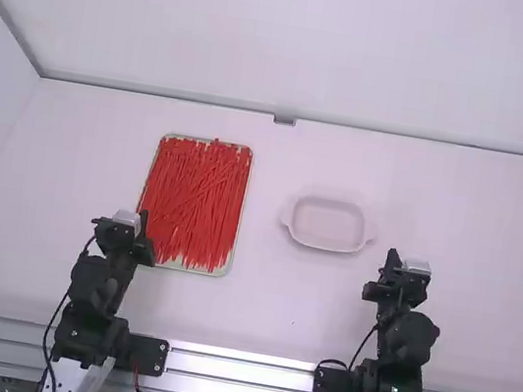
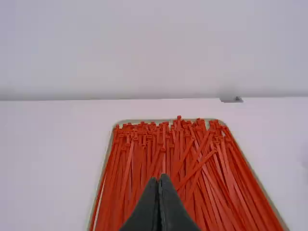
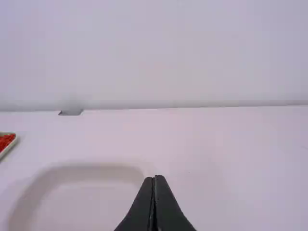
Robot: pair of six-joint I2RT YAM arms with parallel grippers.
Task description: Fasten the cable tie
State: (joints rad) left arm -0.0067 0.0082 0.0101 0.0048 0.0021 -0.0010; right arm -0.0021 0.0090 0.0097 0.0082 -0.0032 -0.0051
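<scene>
A pile of red cable ties (image 1: 194, 202) fills a flat tray (image 1: 229, 269) left of the table's middle; the ties (image 2: 192, 168) spread out ahead of the left wrist camera. My left gripper (image 1: 141, 233) rests at the tray's near left corner, and its fingers (image 2: 159, 180) are shut with nothing between them. My right gripper (image 1: 390, 266) sits near the table's front on the right, just past the white dish's near right corner. Its fingers (image 3: 154, 180) are pressed together and hold nothing.
A white empty dish with two small handles (image 1: 328, 223) stands right of the tray; its rim (image 3: 77, 169) lies ahead of the right gripper. A small grey clip (image 1: 285, 119) sits at the table's far edge. White walls enclose the table.
</scene>
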